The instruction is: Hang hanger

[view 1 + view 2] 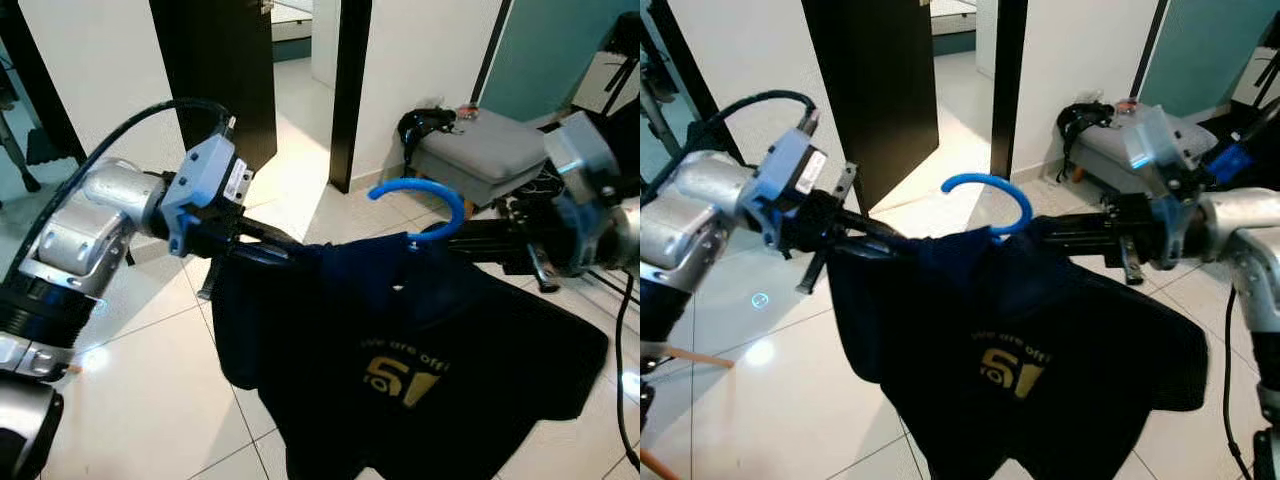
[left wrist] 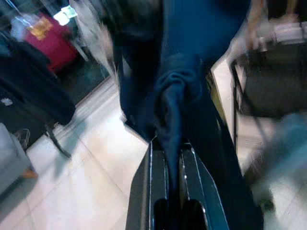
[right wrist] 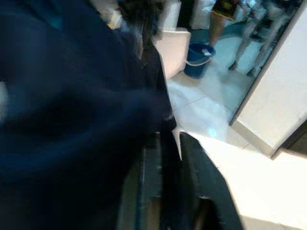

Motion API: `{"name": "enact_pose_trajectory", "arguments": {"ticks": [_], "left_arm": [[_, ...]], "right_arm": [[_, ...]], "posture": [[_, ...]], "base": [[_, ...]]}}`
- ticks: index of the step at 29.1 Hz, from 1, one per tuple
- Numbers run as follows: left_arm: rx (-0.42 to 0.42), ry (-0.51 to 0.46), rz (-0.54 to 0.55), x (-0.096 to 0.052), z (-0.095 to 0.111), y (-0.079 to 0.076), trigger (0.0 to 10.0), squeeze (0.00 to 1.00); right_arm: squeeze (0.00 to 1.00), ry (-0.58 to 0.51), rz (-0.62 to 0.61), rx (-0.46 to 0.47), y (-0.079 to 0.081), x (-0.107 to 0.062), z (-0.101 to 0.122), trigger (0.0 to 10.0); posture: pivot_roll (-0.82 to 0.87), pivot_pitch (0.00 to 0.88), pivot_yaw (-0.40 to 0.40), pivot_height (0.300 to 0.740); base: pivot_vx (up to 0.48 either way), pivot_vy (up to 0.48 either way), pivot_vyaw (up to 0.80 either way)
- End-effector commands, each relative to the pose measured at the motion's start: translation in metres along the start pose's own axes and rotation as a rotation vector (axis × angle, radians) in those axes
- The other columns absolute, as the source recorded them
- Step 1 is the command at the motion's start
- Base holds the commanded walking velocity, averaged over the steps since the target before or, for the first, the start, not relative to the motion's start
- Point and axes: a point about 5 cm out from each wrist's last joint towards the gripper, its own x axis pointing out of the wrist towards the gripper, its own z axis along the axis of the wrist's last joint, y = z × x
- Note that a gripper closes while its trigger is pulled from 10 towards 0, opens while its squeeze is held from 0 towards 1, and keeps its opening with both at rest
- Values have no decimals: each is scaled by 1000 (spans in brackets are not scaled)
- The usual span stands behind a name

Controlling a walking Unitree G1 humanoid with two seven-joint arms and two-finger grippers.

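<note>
Between both jaws, clamped on its shoulders (blue hook up), hangs the shirt-draped hanger [image 1: 425, 215].

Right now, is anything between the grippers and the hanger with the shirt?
No. The left gripper and right gripper each pinch a shoulder of the dark shirt on the blue hanger. No rail to hang it on can be made out.
</note>
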Motion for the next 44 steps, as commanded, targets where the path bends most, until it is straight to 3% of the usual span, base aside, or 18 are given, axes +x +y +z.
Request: {"name": "enact_pose_trajectory", "arguments": {"ticks": [1, 5, 7, 8, 10, 11, 19, 22, 25, 26, 27, 28, 29, 30, 32, 38, 39, 44], "left_arm": [[-44, -116, 41, 4, 4, -4, 10000, 0], [-61, -130, 50, 3, 2, -8, 10000, 0], [-77, -128, 43, 0, 0, -11, 10000, 0], [-77, -128, 43, 0, 0, -11, 10000, 0], [-87, -114, 35, -2, -2, -13, 10000, 0], [-93, -91, 25, -3, -5, -15, 10000, 0], [-115, 9, 3, -5, -21, -23, 10000, 0], [-127, 77, -2, -8, -33, -26, 10000, 0], [-121, 110, 1, -9, -37, -26, 10000, 0], [-121, 119, 1, -9, -39, -25, 10000, 0], [-122, 123, -2, -9, -39, -25, 10000, 0], [-122, 123, -2, -9, -39, -25, 10000, 0], [-122, 121, -7, -8, -39, -25, 10000, 0], [-122, 121, -7, -8, -39, -25, 10000, 0], [-115, 122, -18, -6, -38, -24, 10000, 0], [-91, 116, -44, 0, -34, -20, 10000, 0], [-83, 114, -50, 1, -33, -19, 10000, 0], [-67, 111, -64, 6, -31, -17, 10000, 0]], "right_arm": [[1000, 96, -50, 61, 0, 8, -25, 10000], [1000, 208, -102, 100, -3, -1, -42, 10000], [1000, 310, -199, 160, -12, -23, -58, 10000], [1000, 310, -199, 160, -12, -23, -58, 10000], [1000, 345, -276, 201, -20, -42, -61, 10000], [1000, 332, -319, 204, -24, -54, -57, 10000], [1000, 224, -443, 152, -35, -92, -27, 10000], [1000, 168, -606, 73, -47, -123, -2, 10000], [1000, 76, -601, 46, -48, -126, 14, 10000], [816, 30, -512, 26, -43, -120, 24, 10000], [824, 16, -376, 27, -33, -111, 29, 10000], [824, 16, -376, 27, -33, -111, 29, 10000], [953, 38, -233, 13, -20, -103, 30, 10000], [953, 38, -233, 13, -20, -103, 30, 10000], [1000, 111, -43, 8, -4, -87, 29, 10000], [933, 194, 85, -71, -1, -57, 29, 10000], [0, 203, 116, -85, 1, -49, 29, 10000], [0, 176, 220, -93, 9, -25, 30, 10000]], "posture": [[2, 48, -7, 740], [-6, 53, -13, 740], [-10, 56, -18, 740], [-10, 56, -18, 740], [-15, 57, -21, 740], [-17, 58, -22, 740], [-24, 64, -24, 740], [-28, 67, -26, 740], [-28, 69, -23, 740], [-30, 71, -20, 740], [-32, 71, -18, 740], [-32, 71, -18, 740], [-33, 71, -18, 740], [-33, 71, -18, 740], [-33, 71, -17, 740], [-33, 67, -12, 740], [-31, 63, -11, 740], [-25, 57, -10, 740]], "base": [[0, 0, 0], [0, 0, 0], [0, 0, 0], [0, 0, 0], [0, 0, 0], [0, 0, 0], [0, 0, 0], [0, 0, 0], [0, 0, 0], [0, 0, 0], [0, 0, 0], [0, 0, 0], [0, 0, 0], [0, 0, 0], [0, 0, 0], [0, 0, 0], [0, 0, 0], [0, 0, 0]]}}
